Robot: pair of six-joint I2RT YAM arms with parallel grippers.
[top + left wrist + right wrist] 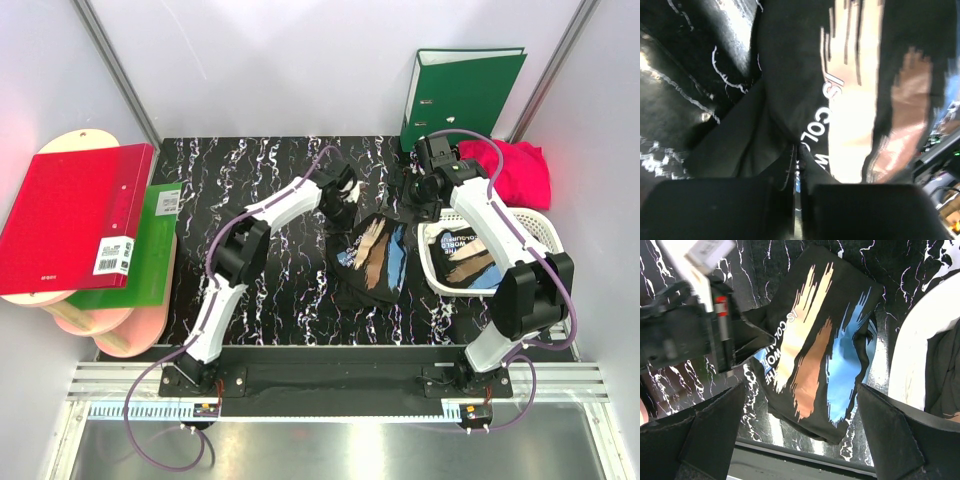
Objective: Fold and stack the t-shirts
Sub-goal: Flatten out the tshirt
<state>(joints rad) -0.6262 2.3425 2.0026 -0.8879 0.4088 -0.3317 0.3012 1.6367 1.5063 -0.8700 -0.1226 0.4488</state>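
Note:
A black t-shirt (372, 258) with tan, orange and blue brush strokes lies crumpled on the dark marbled table, mid-right. My left gripper (345, 205) is shut on a fold at its far-left edge; in the left wrist view the cloth (790, 75) is pinched between the closed fingers (799, 150). My right gripper (425, 195) hangs open above the shirt's far side, with the print (810, 340) showing below its spread fingers (801, 386). A second black printed t-shirt (465, 262) lies in the basket. A crimson-pink t-shirt (515, 170) lies bunched at the back right.
A white lattice basket (540, 235) stands at the right; its rim (910, 350) shows in the right wrist view. A green binder (460, 95) stands upright at the back. A red binder (75, 215) lies over a green one (150, 250) at the left.

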